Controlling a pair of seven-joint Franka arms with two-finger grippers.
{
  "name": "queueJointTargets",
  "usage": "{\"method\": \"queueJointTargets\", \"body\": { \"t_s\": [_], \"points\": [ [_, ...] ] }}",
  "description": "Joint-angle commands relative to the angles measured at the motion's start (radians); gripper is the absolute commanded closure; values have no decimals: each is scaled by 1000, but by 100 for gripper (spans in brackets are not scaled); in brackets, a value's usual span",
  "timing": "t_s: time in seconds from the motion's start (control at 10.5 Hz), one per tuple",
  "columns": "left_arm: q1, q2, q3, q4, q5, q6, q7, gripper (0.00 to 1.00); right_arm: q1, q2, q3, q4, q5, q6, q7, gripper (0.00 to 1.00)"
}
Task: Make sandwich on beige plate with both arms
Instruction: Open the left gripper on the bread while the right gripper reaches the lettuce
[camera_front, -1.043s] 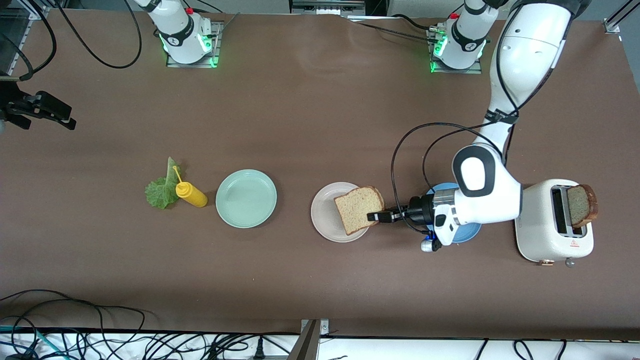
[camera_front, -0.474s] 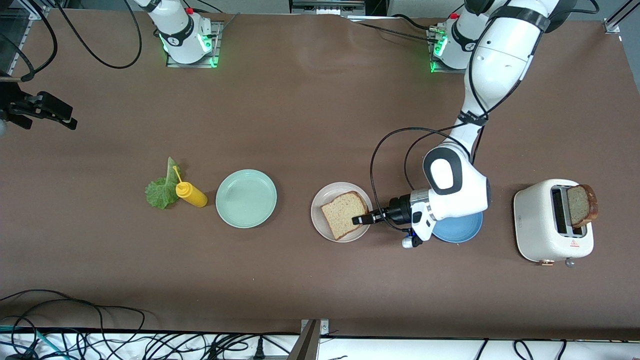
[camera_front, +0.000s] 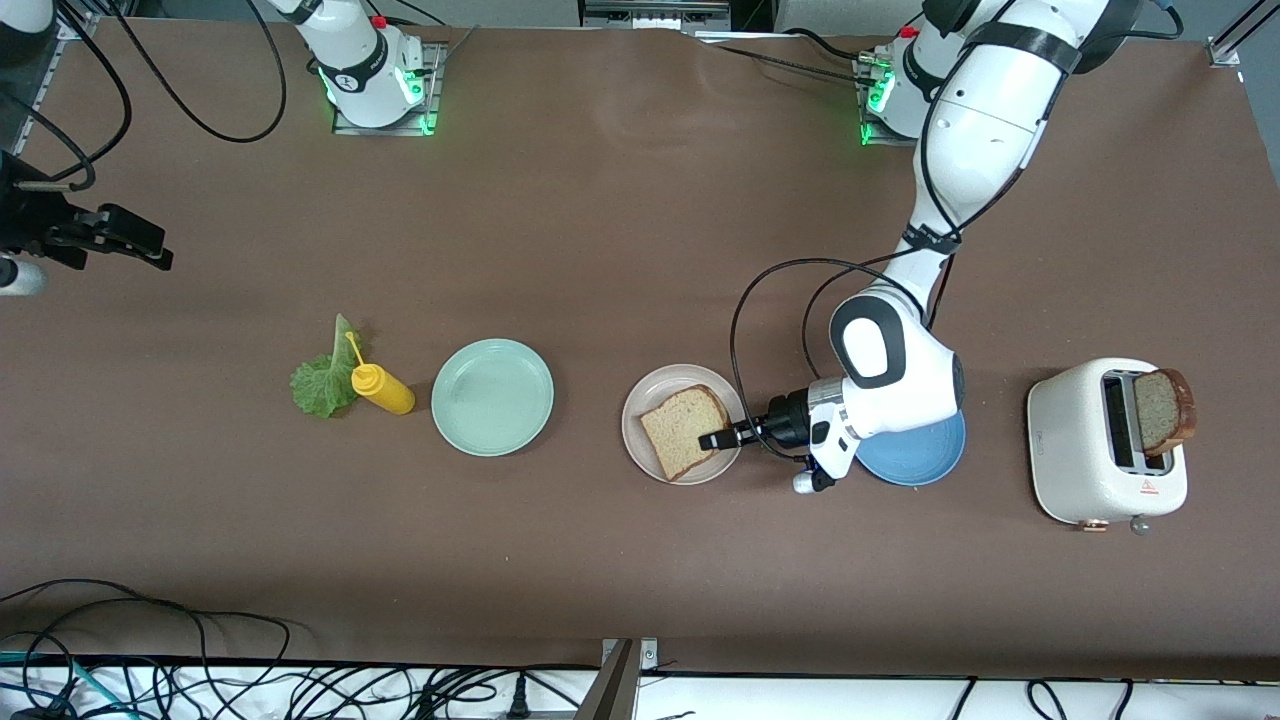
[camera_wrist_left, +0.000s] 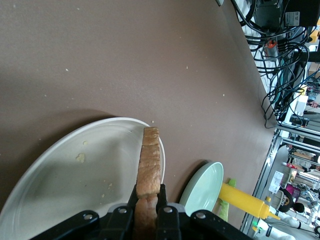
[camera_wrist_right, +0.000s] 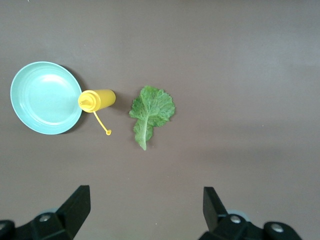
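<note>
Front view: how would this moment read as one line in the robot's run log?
left tool: shut on bread slice, over beige plate | right tool: open, moving above bare table | second slice: in toaster

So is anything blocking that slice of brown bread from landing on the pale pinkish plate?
Nothing visible does. The left gripper holds the brown bread slice by its edge right over the round pale pinkish-beige plate, which carries only crumbs.

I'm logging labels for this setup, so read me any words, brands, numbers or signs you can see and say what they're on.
No text is readable.
Toaster: a small red triangular warning sign on its side; small marks beside it, too small to read.
Right arm's base: a round dark emblem, too small to read.
</note>
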Motion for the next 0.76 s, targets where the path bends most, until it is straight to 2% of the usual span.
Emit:
{"method": "queueJointTargets", "body": {
  "t_s": [0.0,0.09,0.28,0.66],
  "points": [
    [-29,7,9,2,-64,32,41,74,-2,-5,3,-78,4,77,9,0],
    [-29,6,9,2,-66,40,33,1,-2,-7,5,-116,4,109,9,0],
    [-41,6,12,-9,-40,75,41,0,-1,-10,8,-193,6,201,9,0],
    [-34,-5,21,-19,41,81,26,0,-1,-11,25,-276,7,281,11,0]
  ]
}}
